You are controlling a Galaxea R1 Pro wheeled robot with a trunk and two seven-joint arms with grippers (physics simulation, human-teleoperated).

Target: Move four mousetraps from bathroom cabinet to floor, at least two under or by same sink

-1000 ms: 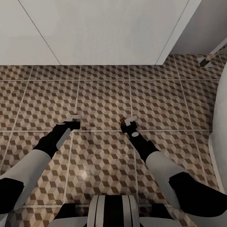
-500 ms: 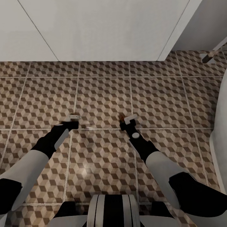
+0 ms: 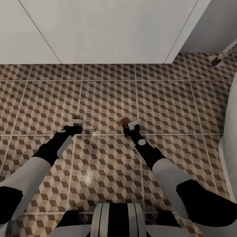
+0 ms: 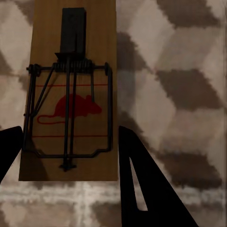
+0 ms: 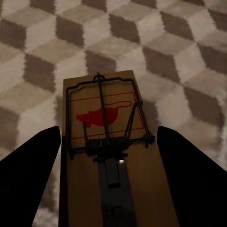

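The bathroom floor [image 3: 108, 95] spreads below the white vanity unit [image 3: 98, 29] at twelve o'clock. Both arms reach low, likely to set traps near the sink. The left gripper [image 3: 77, 122] clasps one mousetrap [image 4: 71, 94]; the right gripper [image 3: 131, 124] clasps another mousetrap [image 5: 111, 151]. Each bears a red mouse silhouette; no writing is readable.

Mousetrap [image 4: 71, 94] lies flat between the left gripper [image 4: 71, 156] fingers [image 4: 142, 184], which flank it on both sides, over the bathroom floor [image 4: 179, 71] (red mouse print under the wire bar). A grout line crosses just beside the trap's near end.
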